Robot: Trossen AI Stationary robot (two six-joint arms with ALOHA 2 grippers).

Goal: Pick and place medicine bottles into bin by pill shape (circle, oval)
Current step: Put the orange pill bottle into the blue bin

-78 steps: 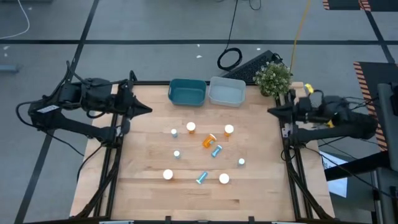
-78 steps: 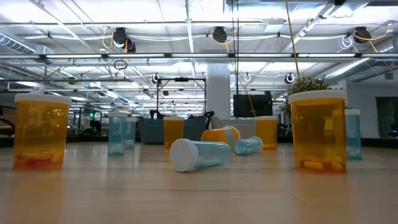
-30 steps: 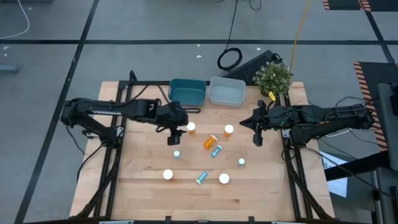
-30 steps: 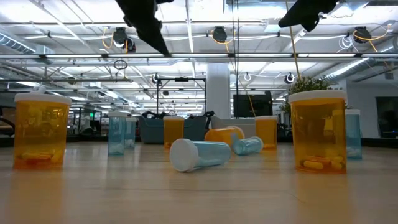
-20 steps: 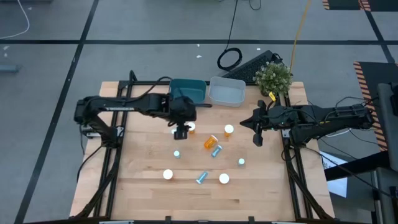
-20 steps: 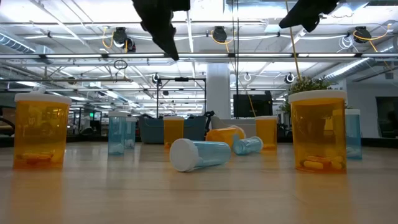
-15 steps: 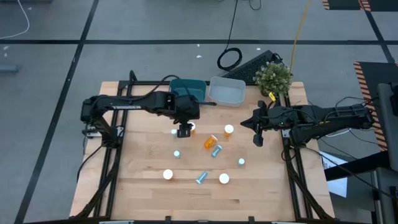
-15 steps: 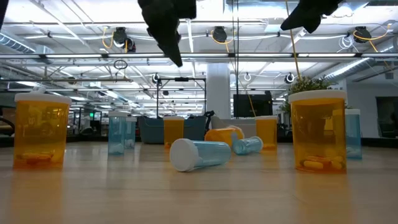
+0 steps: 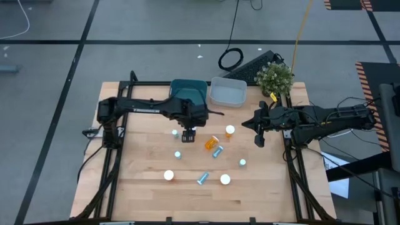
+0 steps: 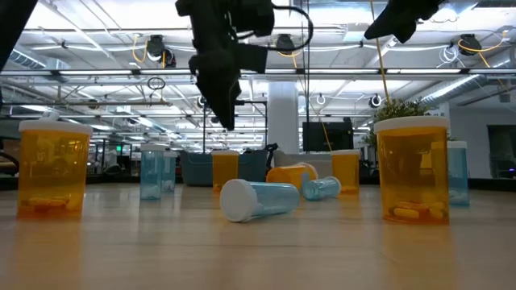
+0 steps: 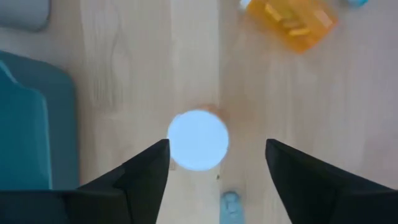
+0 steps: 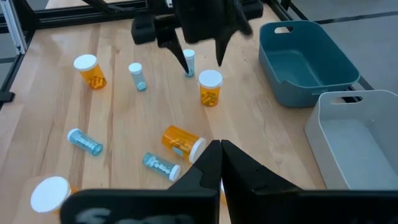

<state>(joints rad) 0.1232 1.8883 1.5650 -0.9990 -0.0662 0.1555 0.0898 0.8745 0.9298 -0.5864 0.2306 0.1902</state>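
Presently we find the left hand [image 9: 189, 134] poised above an upright orange bottle [image 12: 210, 88] just above the centre of the high view, below the teal bin [image 9: 188, 92]. Its fingers are spread wide. In the left wrist view the bottle's white cap [image 11: 198, 140] sits off-centre between the two fingers [image 11: 147, 171], right by the tip of the left-hand one, with clear wood only on its right, so nothing is gripped yet. The low view shows this hand well above the surface [image 9: 147, 187].

We judge the step in hand to be the approach to a first pick. Both the teal bin and the grey bin [image 9: 228, 92] beside it at the top of the high view look empty.

The right hand [image 9: 259, 137] waits at the right side of the high view, raised, with its fingers pressed together and holding nothing.

The remaining bottles are scattered across the middle of the surface: a tipped orange one [image 9: 210, 142] right of the target, a blue one lying beside it [image 9: 217, 150], and others upright or lying toward the bottom of the frame.

The next move calls for a straight descent to bring the fingers around the bottle's body below the cap, then a firm closure. The small blue bottle [image 9: 175, 132] standing just left of the target could be knocked by the near finger, so we advise keeping the descent vertical.
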